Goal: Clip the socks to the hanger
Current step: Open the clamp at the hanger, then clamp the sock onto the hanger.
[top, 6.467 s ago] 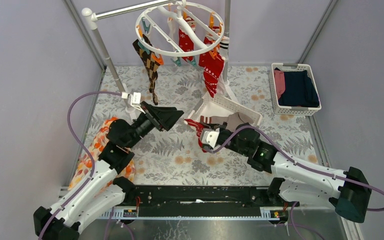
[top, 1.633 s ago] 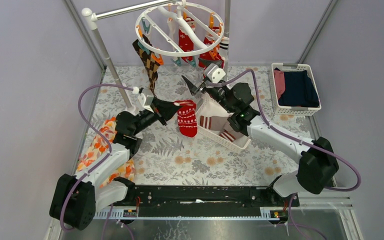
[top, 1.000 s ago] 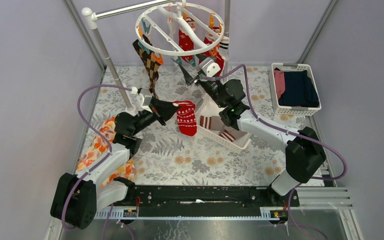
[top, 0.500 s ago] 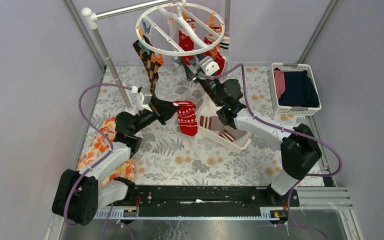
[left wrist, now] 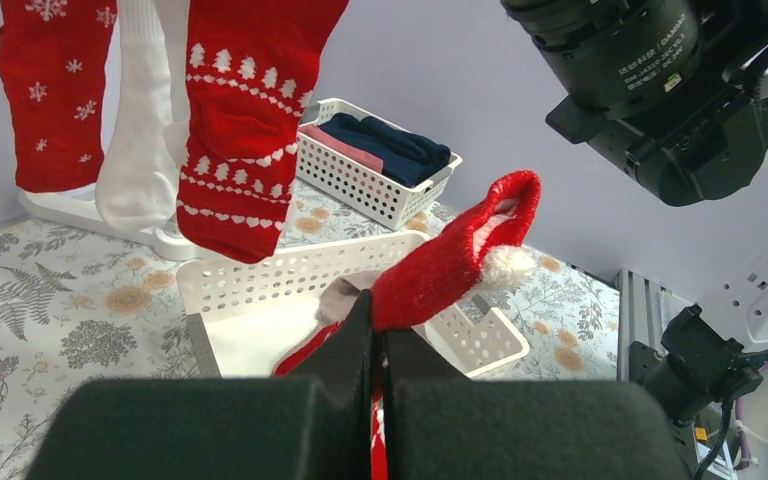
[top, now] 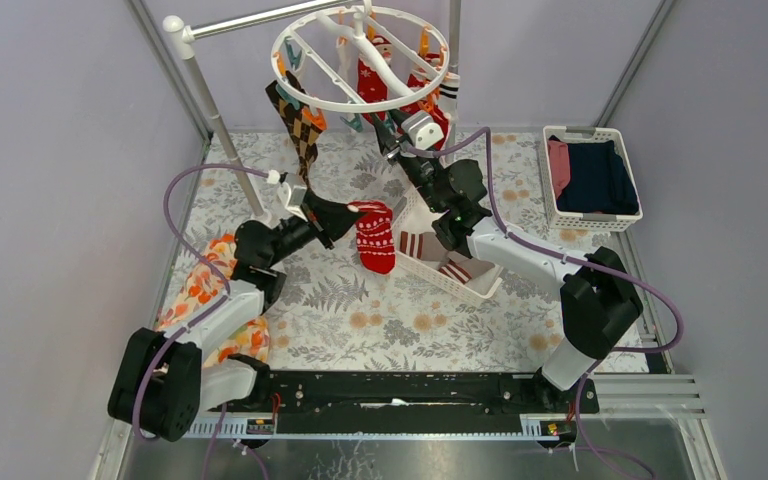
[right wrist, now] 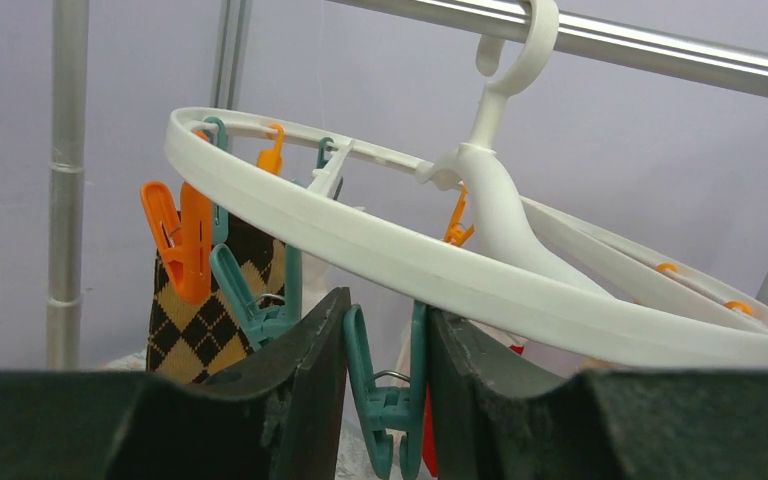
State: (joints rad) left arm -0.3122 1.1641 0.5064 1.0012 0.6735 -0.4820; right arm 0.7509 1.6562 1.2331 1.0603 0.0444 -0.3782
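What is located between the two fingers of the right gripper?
In the right wrist view, a teal clip hanging from the hanger sits between the right gripper fingers.

Both arms are white plastic shells with chunky black joint housings, bolted to a black base rail. Each one has a purple cable looping from base to wrist, plus matte black wedge-shaped gripper fingers [right wrist: 312,400].

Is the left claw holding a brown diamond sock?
No, the left claw is pinching a red and white Christmas sock; the brown diamond sock hangs on the hanger.
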